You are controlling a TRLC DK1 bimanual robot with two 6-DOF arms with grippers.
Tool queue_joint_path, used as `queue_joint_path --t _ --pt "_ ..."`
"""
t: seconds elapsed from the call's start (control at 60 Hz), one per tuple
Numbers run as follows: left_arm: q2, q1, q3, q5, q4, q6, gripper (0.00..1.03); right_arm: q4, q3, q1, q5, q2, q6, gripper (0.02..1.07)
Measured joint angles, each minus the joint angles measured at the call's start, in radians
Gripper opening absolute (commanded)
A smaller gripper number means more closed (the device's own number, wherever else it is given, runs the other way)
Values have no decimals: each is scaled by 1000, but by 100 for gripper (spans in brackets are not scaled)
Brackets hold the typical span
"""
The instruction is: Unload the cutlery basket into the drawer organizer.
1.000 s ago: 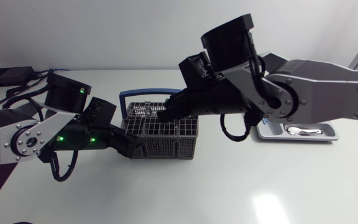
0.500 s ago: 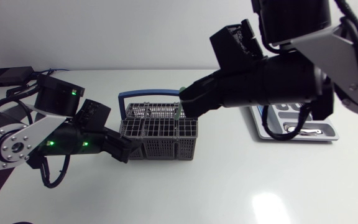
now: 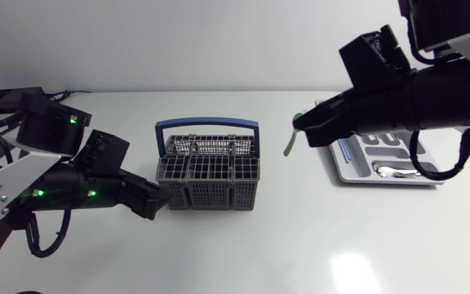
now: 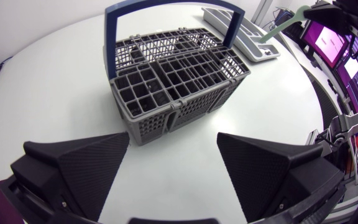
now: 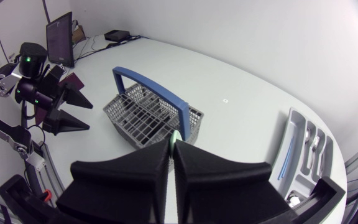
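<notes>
The grey cutlery basket with a blue handle stands mid-table. My right gripper hovers to its right, above the table, shut on a pale green utensil that hangs down from the fingertips; in the right wrist view only the utensil's tip shows between the closed fingers. The grey drawer organizer lies at the right with a spoon and a blue piece in it. My left gripper stands open just left of the basket, touching nothing.
A black box with cables lies at the far left corner. The organizer sits near the table's right edge. Bare white tabletop stretches in front of the basket and the organizer.
My right arm has lifted out of the basket and swung right towards the organizer, carrying the green utensil. My left gripper has drawn back a little to the left of the basket.
</notes>
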Motion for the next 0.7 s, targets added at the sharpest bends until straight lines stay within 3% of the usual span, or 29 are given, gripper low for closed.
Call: queue_joint_path --t 0.317,0.7 --pt "-94 118 0 -4 -46 40 99 -25 -110 -251 30 -4 -227 8" --pt "-239 216 -50 -7 -98 100 99 99 -198 -438 204 35 -403 8"
